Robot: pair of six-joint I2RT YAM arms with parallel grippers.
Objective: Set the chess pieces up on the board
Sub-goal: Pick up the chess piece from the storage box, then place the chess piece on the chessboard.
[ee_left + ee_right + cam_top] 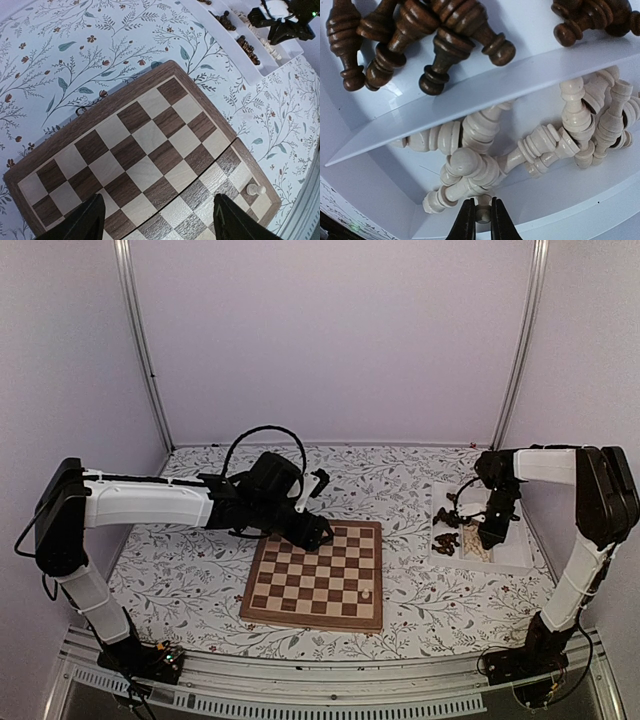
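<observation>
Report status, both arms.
Left gripper open over the board. Right gripper shut on a pale piece in the tray. One pawn on board, others in tray. No obstruction seen.

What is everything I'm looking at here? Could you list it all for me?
Chessboard: one, tan and dark brown checks with a reddish border, centre of the table.
Standing piece: one, pale, on the board near its near right corner.
Tray: one, white, with dividers, right of the board.
Dark pieces: a heap too tangled to count, brown, in one tray compartment.
Pale pieces: a heap, cream, in the next compartment.
Pinched piece: one, pale, seemingly between the right gripper's fingers.
Tablecloth: one, white with a leaf print, under everything.
Left gripper: black, open, above the board.
Right gripper: black, down in the tray.
</observation>
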